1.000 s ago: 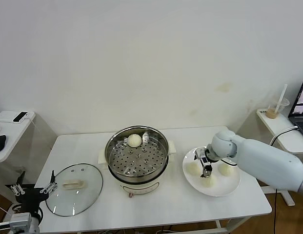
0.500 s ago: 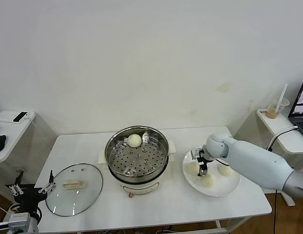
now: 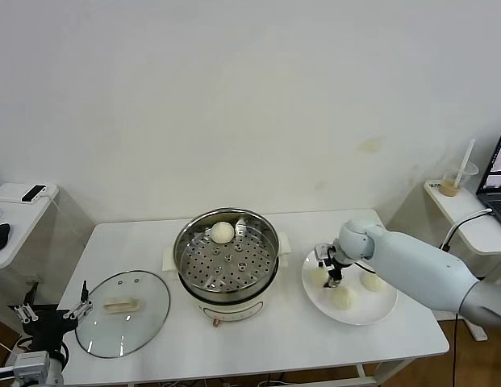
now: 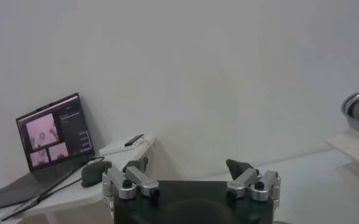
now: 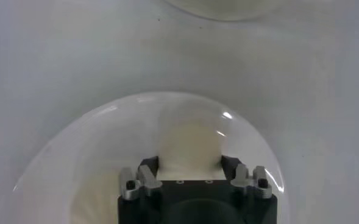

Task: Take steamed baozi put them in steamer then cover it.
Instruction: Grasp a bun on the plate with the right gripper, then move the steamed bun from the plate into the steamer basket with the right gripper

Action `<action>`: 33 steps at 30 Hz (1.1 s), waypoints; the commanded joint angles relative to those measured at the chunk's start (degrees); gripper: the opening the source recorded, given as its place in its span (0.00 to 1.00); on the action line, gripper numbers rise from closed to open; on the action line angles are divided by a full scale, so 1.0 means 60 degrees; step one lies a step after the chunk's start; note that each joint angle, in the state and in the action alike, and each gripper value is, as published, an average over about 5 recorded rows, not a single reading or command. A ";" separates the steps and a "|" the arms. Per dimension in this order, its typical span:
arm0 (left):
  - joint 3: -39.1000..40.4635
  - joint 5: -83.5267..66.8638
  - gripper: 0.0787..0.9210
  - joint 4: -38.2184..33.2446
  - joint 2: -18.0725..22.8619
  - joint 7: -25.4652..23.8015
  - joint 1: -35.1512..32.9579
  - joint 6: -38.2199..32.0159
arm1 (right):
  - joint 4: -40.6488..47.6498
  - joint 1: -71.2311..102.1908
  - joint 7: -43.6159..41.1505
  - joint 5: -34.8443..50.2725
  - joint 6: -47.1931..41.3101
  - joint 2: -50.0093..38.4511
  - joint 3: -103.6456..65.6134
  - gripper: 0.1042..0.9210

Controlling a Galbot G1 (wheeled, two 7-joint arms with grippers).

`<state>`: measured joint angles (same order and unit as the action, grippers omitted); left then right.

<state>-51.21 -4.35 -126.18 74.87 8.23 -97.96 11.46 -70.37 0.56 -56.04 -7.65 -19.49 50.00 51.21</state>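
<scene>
Right gripper (image 3: 326, 265) is closing around a small cream dough bun (image 3: 319, 276) on the white plate (image 3: 379, 310), lower right; the shiny steel steamer pot (image 3: 226, 250) sits to its left.

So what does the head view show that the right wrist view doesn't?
Only the head view shows the steamer with one baozi inside, the cover lying flat on the table, two more buns on the plate, and the left gripper parked off the table's near left corner, jaws open. Only the right wrist view shows the right gripper's jaws standing on either side of a bun. Both share the white plate, that bun and the right gripper.
</scene>
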 commanded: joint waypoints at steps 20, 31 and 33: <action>0.0185 -0.0092 0.88 0.0024 -0.0130 0.0004 0.0099 0.0035 | -0.2524 -0.6121 -0.0239 0.3793 -0.0925 -0.0668 0.2072 0.59; 0.0186 -0.0016 0.88 0.0192 -0.0147 0.0012 0.0226 0.0050 | -0.2252 -0.6295 0.0780 0.5661 -0.2175 0.2619 0.2116 0.59; 0.0184 0.0024 0.88 0.0224 -0.0153 0.0011 0.0247 0.0057 | -0.1887 -0.6098 0.0890 0.5736 -0.2313 0.3324 0.2142 0.60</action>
<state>-50.07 -4.55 -125.25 74.05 8.29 -96.68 11.70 -84.36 -31.37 -55.08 16.31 -27.70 51.83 61.84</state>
